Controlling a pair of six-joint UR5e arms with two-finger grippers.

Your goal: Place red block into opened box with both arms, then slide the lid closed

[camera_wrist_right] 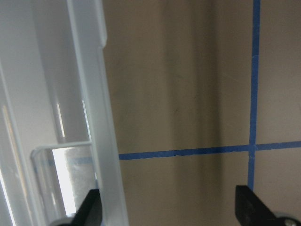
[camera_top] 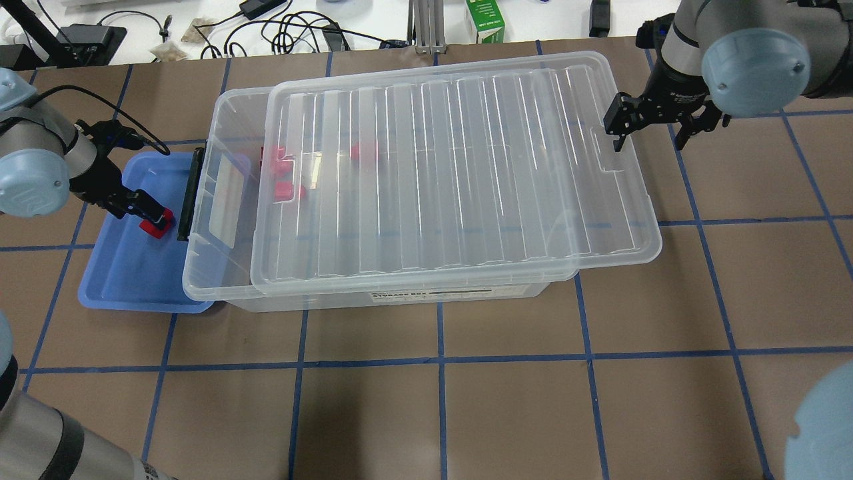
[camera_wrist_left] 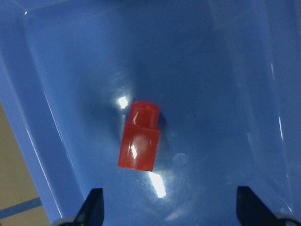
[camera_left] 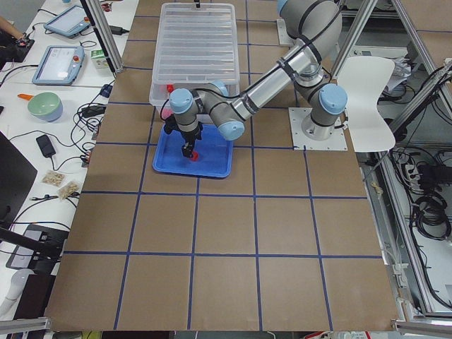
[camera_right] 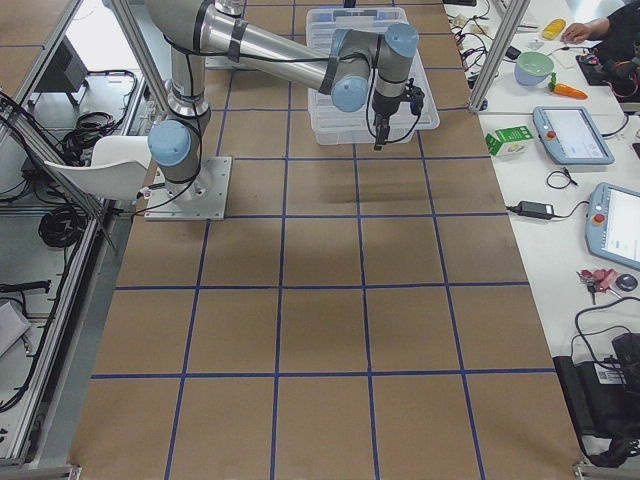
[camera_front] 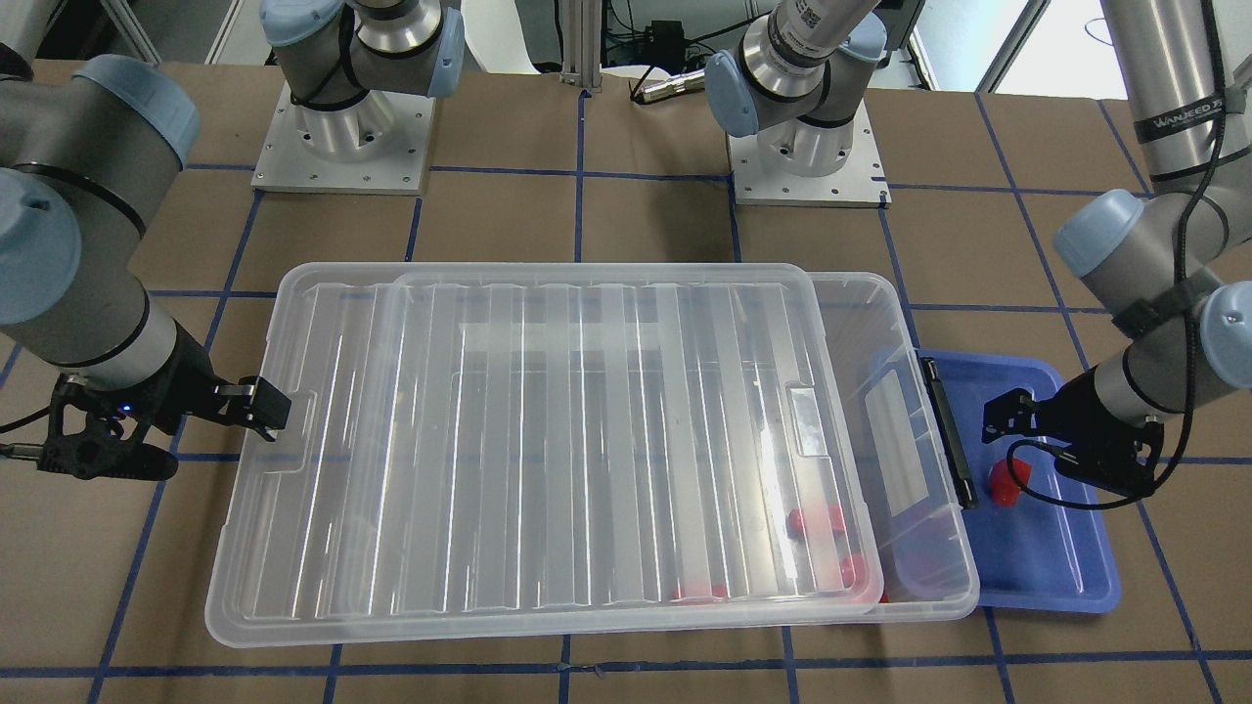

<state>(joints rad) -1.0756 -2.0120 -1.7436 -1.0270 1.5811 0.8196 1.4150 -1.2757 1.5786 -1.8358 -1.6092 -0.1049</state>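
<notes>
One red block [camera_wrist_left: 139, 141] lies on its side in the blue tray [camera_top: 126, 280], also seen as the red block [camera_front: 1007, 481]. My left gripper [camera_top: 148, 210] hovers just above it, open, with its fingertips [camera_wrist_left: 94, 209] spread wider than the block. The clear box [camera_front: 939, 587] holds several red blocks [camera_top: 288, 191] near its black bar [camera_top: 190, 193]. The ribbed lid [camera_front: 587, 440] rests on the box, shifted toward my right arm, so a strip by the bar is uncovered. My right gripper [camera_top: 648, 137] is open beside the lid's notched end [camera_wrist_right: 94, 117], holding nothing.
The blue tray [camera_front: 1056, 567] butts against the box's bar end. Both arm bases [camera_front: 342, 137] stand behind the box. Cables and a green carton [camera_top: 485, 20] lie beyond the table's far edge. Brown table surface [camera_top: 440, 400] with blue tape lines extends in front.
</notes>
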